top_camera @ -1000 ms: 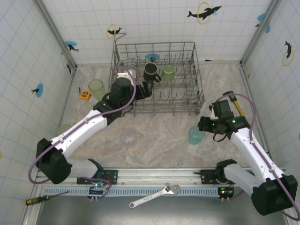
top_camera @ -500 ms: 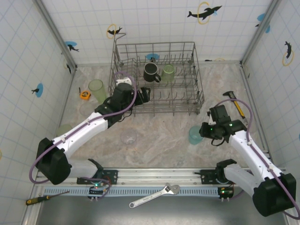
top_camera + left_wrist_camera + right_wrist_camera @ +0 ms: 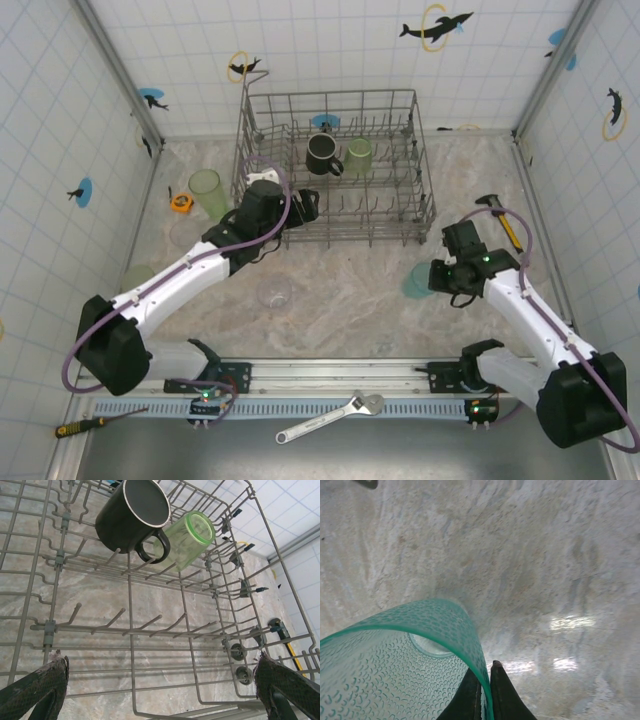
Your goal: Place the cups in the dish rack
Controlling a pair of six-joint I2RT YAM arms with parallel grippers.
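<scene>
We pinch the teal tumbler (image 3: 410, 675) by its rim in our right gripper (image 3: 485, 692), off the dish rack's (image 3: 330, 95) near right corner; our left gripper (image 3: 160, 690) hangs spread wide over the rack's tines.

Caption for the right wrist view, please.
Right gripper pinching the rim of the dimpled teal tumbler, one finger inside and one outside, over the marble tabletop.

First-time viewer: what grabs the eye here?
The rack at the back, holding a black mug and a green cup side by side. At the right, the right claw pinches the rim of a teal cup; the left claw hangs open over the rack's near edge.
</scene>
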